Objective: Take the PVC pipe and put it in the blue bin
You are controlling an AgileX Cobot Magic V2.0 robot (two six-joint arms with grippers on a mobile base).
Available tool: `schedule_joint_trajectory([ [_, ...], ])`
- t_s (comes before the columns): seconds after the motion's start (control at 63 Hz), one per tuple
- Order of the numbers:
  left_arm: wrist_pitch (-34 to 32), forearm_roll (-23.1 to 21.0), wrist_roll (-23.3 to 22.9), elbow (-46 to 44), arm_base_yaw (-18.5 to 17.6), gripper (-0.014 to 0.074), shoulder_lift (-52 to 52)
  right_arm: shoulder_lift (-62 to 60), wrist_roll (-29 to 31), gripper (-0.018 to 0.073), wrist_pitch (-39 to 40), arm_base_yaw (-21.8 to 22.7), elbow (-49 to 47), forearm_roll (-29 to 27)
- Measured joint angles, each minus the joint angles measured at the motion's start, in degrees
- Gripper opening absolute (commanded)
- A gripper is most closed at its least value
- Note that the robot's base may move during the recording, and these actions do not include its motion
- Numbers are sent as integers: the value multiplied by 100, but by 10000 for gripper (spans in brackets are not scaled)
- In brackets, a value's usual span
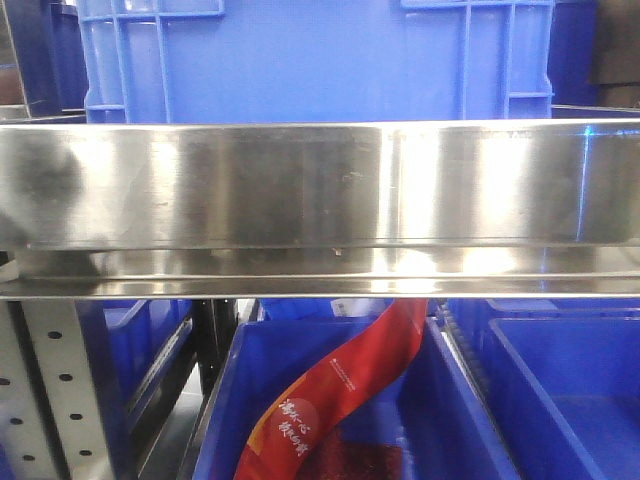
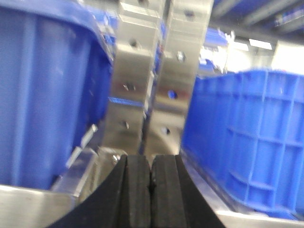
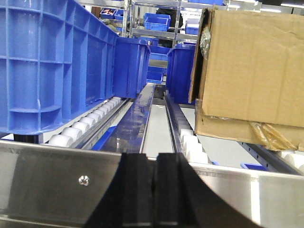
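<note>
The PVC pipe is out of view in every frame. A blue bin [image 1: 320, 60] stands on the shelf behind the steel rail in the front view, and other blue bins [image 1: 330, 400] sit on the level below. My left gripper [image 2: 151, 171] is shut with its black pads pressed together and nothing between them; blue bins [image 2: 42, 95] flank it on both sides. My right gripper [image 3: 154, 175] is shut and empty too, pointing down a roller lane between a blue bin [image 3: 52, 66] on the left and a cardboard box [image 3: 251, 71] on the right.
A polished steel shelf rail [image 1: 320, 200] fills the middle of the front view. A red printed bag [image 1: 340, 400] lies in the lower centre bin. Steel uprights [image 2: 152, 71] stand right ahead of the left gripper. White rollers [image 3: 85, 123] line the lane, behind a steel rail [image 3: 57, 180].
</note>
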State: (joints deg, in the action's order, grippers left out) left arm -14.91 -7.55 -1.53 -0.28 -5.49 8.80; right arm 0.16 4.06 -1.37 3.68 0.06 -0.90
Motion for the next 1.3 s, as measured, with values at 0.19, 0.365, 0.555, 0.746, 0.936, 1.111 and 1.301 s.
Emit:
schedule_joint_trajectory([
  [0.19, 1111, 52, 0, 28, 62, -111, -826, 0, 0, -162, -16, 0, 0, 0],
  [0.365, 1111, 648, -67, 43, 184, -111, -846, 0, 0, -162, -29, 0, 0, 0],
  [0.555, 1159, 755, -433, 43, 464, -111, -846, 0, 0, -162, -29, 0, 0, 0],
  [0.746, 1306, 788, -565, 43, 642, -111, -846, 0, 0, -162, -29, 0, 0, 0],
  [0.936, 1646, 809, -455, 43, 619, -111, -846, 0, 0, -162, -29, 0, 0, 0],
  [1.111, 1699, 755, -444, 43, 619, -111, -846, 0, 0, -162, -29, 0, 0, 0],
  [1.301, 1699, 755, -433, 43, 619, -111, -846, 0, 0, -162, -29, 0, 0, 0],
])
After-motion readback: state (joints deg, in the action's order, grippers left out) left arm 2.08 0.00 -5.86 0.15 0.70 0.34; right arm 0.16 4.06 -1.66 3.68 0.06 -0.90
